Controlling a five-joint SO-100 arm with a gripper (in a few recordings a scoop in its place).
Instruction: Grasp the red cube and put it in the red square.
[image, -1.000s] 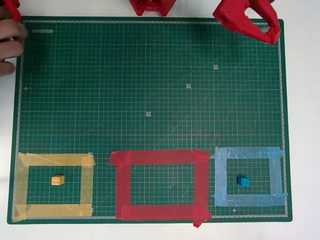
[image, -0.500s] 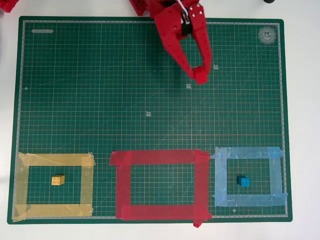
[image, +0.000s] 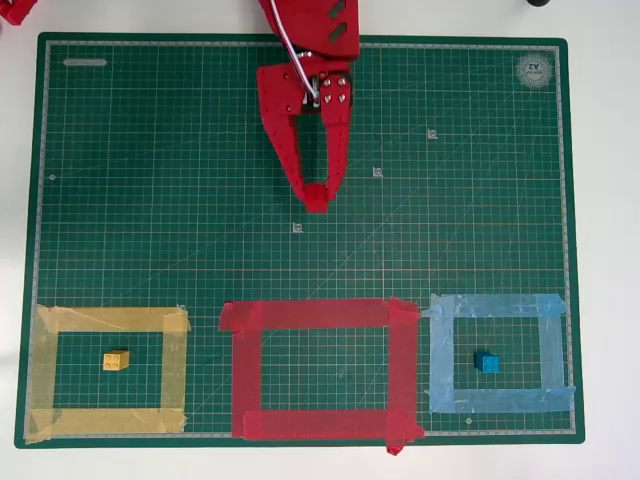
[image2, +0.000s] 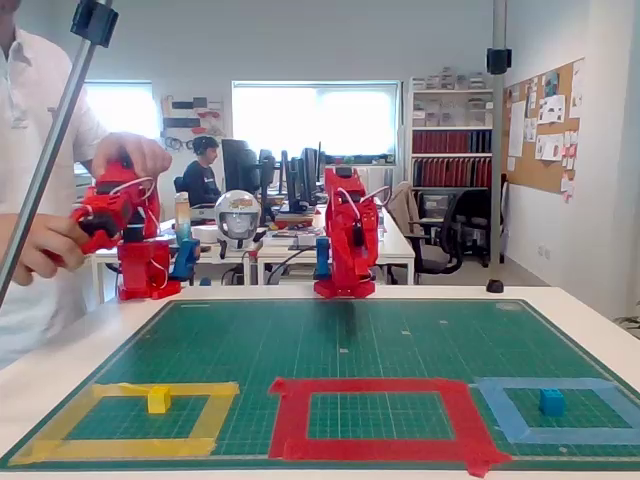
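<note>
While gripper (image: 317, 197) clamps red cube (image: 317, 199), red square (image: 319, 314) w/o cube

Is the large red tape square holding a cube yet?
Empty: inside the large red tape square just bare green cutting mat shows.

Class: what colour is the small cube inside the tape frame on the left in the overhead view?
Yellow cube; clearest in overhead view.

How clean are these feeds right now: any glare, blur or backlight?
Overhead view: even light, sharp grid on the mat, no glare; the gripper and the red cube at its tip blend, both being red. Fixed view: bright windows backlight the arm, so its front is dim; the red square stays clear.
</note>
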